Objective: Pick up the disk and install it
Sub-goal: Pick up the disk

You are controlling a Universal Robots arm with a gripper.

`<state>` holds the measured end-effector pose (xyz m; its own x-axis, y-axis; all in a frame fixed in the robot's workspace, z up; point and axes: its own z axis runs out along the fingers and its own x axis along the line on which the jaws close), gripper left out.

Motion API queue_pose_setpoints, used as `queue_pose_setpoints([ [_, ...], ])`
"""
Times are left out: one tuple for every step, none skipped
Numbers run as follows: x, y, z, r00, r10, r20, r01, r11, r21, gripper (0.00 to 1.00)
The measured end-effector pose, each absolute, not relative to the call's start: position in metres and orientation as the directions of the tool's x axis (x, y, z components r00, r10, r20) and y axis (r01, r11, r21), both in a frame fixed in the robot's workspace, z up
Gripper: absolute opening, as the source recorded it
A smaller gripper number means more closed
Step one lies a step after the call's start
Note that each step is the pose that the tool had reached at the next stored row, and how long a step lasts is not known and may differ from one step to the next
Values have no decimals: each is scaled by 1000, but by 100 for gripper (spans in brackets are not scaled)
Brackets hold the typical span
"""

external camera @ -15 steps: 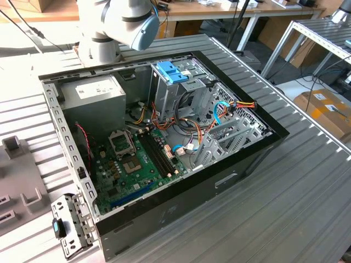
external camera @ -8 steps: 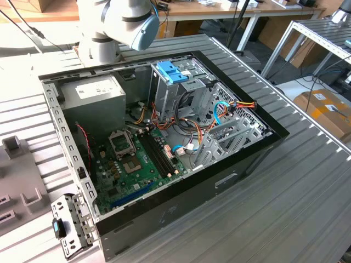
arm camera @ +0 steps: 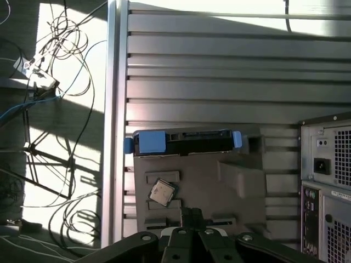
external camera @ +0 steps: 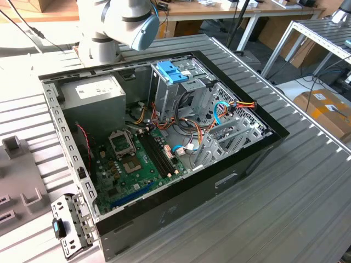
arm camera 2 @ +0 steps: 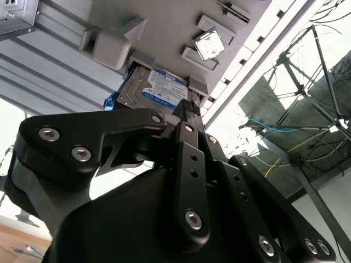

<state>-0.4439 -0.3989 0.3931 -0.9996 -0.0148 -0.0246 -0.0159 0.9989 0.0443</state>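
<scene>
Exterior view: the arm (external camera: 118, 24), cut off at the top edge, stands near the open computer case (external camera: 247, 159)

Second wrist view: the disk (arm camera 2: 156, 90) sits in a grey tray (arm camera 2: 164, 33) with its label showing. Its lower edge is hidden behind the clenched, empty gripper (arm camera 2: 189, 108)

First wrist view: the disk is seen edge-on, long axis along the table slats (arm camera: 219, 66)

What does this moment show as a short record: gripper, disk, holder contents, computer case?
gripper: gripper with fingers together, holding nothing, short of the disk
disk: disk lying on the grey holder, label showing, blue pieces at both ends; not in the case
holder also carries: processor chip
computer case: computer case open, motherboard exposed, blue bracket on top of its drive cage
</scene>
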Motion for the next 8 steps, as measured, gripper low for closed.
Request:
queue_pose_setpoints([
  [-444,-399,393,-1000,-17,-25,-18,999,44,11],
  [-444,-399,393,-999,-21,-25,-22,999,44,11],
  [-444,-399,393,-999,-27,-25,-28,999,44,11],
  [-444,-399,393,-999,-31,-25,-32,998,44,11],
  [-444,-399,393,-999,-34,-25,-35,998,44,11],
  [-444,-399,393,-999,-39,-25,-41,998,44,11],
  [-444,-399,393,-999,-44,-25,-45,998,44,11],
  [-444,-399,393,-999,-47,-25,-48,998,44,11],
])
